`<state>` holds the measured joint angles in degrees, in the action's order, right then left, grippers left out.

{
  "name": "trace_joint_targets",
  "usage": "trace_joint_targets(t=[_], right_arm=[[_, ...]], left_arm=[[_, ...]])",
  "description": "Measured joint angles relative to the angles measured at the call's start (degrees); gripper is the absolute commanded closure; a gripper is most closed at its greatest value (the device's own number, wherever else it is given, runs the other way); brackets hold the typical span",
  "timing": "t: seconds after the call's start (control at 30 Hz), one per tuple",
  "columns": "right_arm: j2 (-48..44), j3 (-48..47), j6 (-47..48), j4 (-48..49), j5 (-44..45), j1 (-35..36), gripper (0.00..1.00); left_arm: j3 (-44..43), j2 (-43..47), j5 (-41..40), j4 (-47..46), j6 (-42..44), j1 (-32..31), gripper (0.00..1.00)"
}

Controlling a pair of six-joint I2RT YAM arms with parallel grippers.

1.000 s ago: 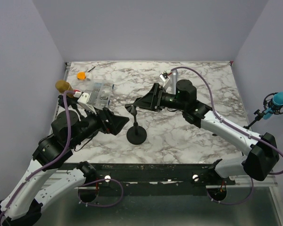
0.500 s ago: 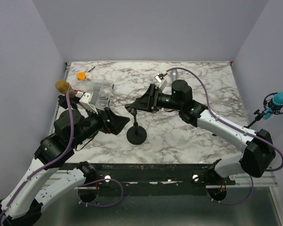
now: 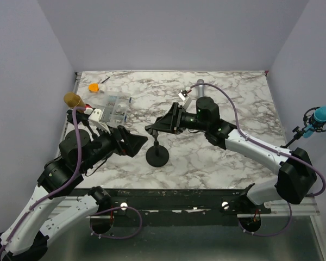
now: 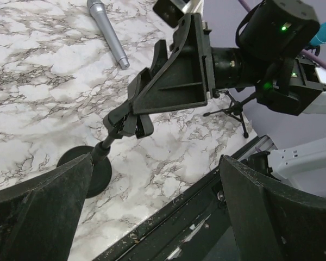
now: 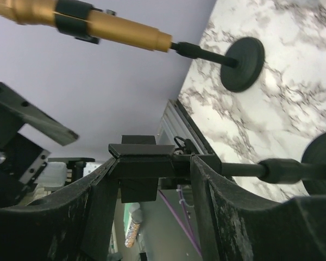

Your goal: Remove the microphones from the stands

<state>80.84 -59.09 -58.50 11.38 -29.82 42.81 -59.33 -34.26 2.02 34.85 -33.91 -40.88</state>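
A black stand (image 3: 157, 156) with a round base stands mid-table; its clip (image 3: 151, 129) holds no microphone. My right gripper (image 3: 160, 126) is shut on that clip, which shows between its fingers in the right wrist view (image 5: 144, 160). A silver microphone (image 3: 199, 86) lies on the marble behind the right arm, and also shows in the left wrist view (image 4: 107, 32). My left gripper (image 3: 135, 142) is open and empty, just left of the stand's base (image 4: 89, 171). A gold microphone (image 3: 71, 99) sits in another stand at the left edge (image 5: 98, 24).
A blue microphone (image 3: 320, 116) on a small tripod stands on the table's right side. A clear plastic box (image 3: 114, 107) and an orange object (image 3: 93, 86) lie at the back left. The table's front edge (image 4: 168, 206) runs under my left gripper.
My right gripper, still on the clip, has shifted slightly left and toward the front; more of the silver microphone shows behind it. The left arm has barely moved.
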Motion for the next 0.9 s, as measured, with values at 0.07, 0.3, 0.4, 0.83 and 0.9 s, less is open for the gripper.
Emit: trace_joint_targets(t=[0.07, 0.3, 0.4, 0.83, 0.9], right_arm=[[0.6, 1.6, 0.0, 0.1, 0.1, 0.0, 0.45], [3.7, 5.5, 0.1, 0.8, 0.4, 0.0, 0.44], [4.3, 5.8, 0.0, 2.0, 0.4, 0.0, 0.41], [3.5, 1.3, 6.7, -6.8, 2.7, 0.0, 0.0], [1.9, 0.0, 9.3, -9.9, 4.8, 0.0, 0.0]], left_arm=[[0.0, 0.2, -0.1, 0.0, 0.0, 0.0, 0.02], [0.3, 0.4, -0.1, 0.2, 0.0, 0.0, 0.02], [0.3, 0.5, -0.1, 0.4, 0.0, 0.0, 0.02], [0.3, 1.1, -0.2, 1.3, 0.5, 0.0, 0.02], [0.3, 1.1, -0.8, 1.4, 0.6, 0.0, 0.02]])
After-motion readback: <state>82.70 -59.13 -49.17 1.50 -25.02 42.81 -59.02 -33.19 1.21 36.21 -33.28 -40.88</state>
